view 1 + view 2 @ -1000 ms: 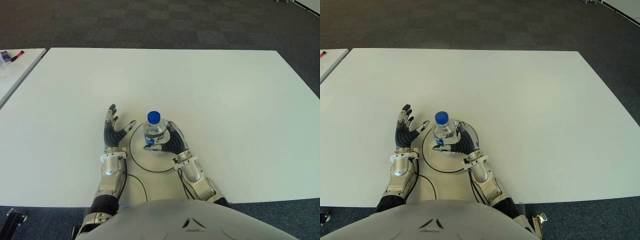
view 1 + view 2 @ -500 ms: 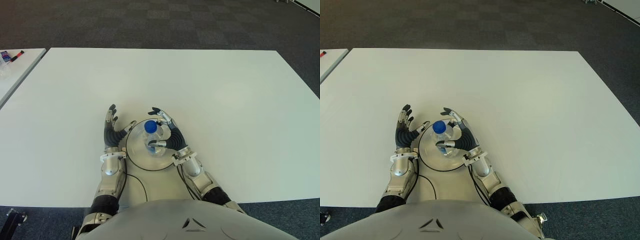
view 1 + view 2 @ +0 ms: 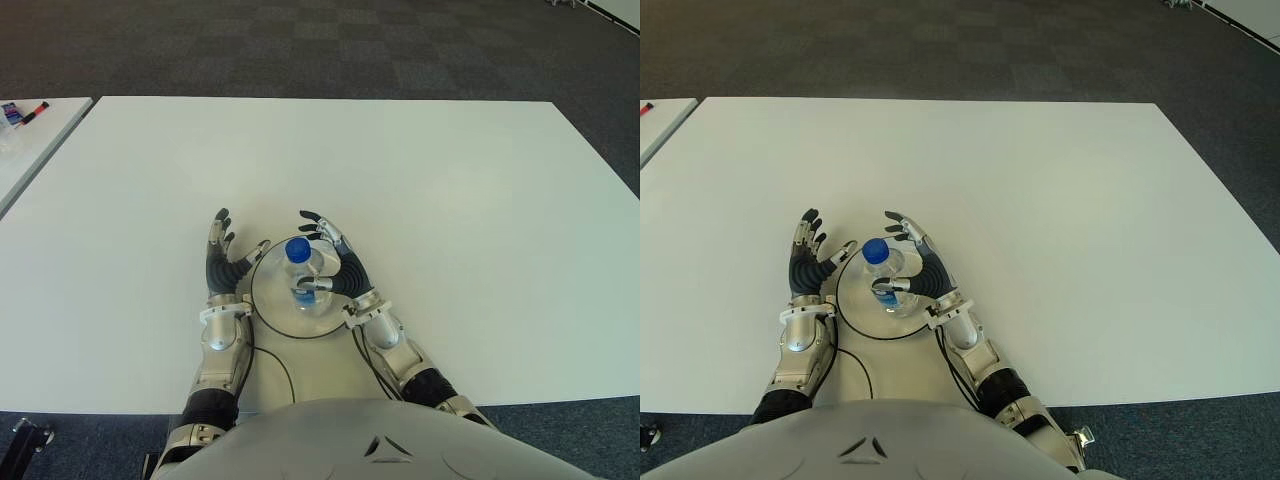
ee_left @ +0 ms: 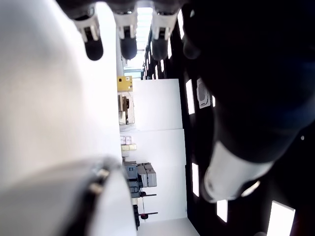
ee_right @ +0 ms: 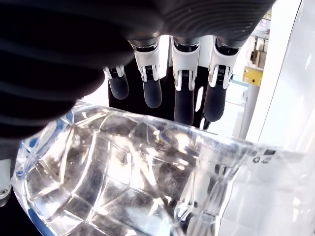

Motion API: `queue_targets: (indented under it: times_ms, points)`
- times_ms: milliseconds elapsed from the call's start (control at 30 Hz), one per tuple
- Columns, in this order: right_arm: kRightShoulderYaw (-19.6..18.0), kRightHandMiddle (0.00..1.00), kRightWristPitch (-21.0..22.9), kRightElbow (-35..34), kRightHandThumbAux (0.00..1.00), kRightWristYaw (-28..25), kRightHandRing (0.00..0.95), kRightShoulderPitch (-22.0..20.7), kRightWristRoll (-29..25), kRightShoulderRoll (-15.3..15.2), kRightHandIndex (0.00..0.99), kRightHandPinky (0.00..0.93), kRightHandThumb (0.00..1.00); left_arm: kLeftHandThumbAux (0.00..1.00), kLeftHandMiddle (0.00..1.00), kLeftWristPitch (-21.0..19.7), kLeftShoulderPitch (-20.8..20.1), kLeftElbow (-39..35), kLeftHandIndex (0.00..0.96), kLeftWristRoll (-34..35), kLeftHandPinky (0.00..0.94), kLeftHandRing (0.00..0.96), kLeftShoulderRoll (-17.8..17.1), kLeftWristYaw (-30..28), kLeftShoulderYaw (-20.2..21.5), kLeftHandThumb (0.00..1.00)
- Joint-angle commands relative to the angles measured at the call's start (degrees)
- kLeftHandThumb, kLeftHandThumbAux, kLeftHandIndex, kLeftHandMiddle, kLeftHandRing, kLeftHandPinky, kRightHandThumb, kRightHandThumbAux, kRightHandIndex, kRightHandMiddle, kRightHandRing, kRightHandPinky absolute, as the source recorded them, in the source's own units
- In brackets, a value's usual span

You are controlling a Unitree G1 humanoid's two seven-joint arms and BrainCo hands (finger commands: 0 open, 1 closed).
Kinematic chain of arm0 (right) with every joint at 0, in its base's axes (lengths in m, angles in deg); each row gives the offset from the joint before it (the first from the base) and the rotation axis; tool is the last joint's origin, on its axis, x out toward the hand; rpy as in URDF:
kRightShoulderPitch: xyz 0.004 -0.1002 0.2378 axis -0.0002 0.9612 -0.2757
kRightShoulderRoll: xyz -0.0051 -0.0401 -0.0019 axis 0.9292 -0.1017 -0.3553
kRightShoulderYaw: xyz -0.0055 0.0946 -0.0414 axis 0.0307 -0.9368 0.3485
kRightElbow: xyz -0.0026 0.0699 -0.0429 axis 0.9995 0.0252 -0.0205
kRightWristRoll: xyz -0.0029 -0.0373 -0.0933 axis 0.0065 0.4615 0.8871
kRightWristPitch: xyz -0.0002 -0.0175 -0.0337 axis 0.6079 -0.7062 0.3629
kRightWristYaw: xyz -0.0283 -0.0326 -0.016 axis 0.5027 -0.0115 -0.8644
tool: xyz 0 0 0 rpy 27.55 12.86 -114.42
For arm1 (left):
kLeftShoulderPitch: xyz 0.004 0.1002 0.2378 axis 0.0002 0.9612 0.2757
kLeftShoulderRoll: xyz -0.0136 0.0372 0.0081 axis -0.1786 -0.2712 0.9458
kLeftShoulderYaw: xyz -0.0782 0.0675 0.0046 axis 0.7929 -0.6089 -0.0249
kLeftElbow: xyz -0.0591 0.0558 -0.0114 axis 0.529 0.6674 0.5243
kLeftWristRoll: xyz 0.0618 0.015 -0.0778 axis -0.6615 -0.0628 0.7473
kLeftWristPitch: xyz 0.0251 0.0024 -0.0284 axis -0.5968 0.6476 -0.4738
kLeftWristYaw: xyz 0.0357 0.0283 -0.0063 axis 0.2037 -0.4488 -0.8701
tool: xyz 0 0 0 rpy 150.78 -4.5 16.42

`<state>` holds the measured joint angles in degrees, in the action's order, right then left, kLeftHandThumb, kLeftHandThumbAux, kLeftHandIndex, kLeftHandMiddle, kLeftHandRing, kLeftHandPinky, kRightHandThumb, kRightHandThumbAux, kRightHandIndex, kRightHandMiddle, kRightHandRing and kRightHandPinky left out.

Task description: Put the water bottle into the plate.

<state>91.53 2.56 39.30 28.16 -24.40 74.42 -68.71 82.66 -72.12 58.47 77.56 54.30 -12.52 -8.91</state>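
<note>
The water bottle (image 3: 300, 272) stands upright inside the plate (image 3: 268, 313) near the desk's (image 3: 450, 200) front edge. My right hand (image 3: 338, 270) flanks it, fingers spread wide; my left hand (image 3: 224, 262) waits open beside the plate's left rim.

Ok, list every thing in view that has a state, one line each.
Bottle: upright in the plate, blue cap on.
Plate: flat on the table, bottle inside it.
Right hand: open, fingers spread beside the bottle, not gripping.
Left hand: open, fingers spread, at the plate's left edge, holding nothing.
</note>
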Motion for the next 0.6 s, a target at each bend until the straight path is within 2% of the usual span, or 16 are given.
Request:
queue_targets:
  times_ms: [33,600]
  points:
    - [-0.39,0.147,-0.18,2.78,0.508,-0.41,0.167,0.50,0.22,-0.13,0.112,0.305,0.614,0.851,0.006,-2.17,1.53,4.01,0.016,0.06,0.000,0.000,-0.14,-0.32,0.18,0.087]
    - [-0.88,0.156,-0.48,4.04,0.529,-0.02,0.180,-0.25,1.26,0.08,0.119,0.314,0.597,0.837,0.009,-1.62,0.83,4.87,0.019,-0.47,0.001,0.000,-0.15,0.49,0.17,0.108]
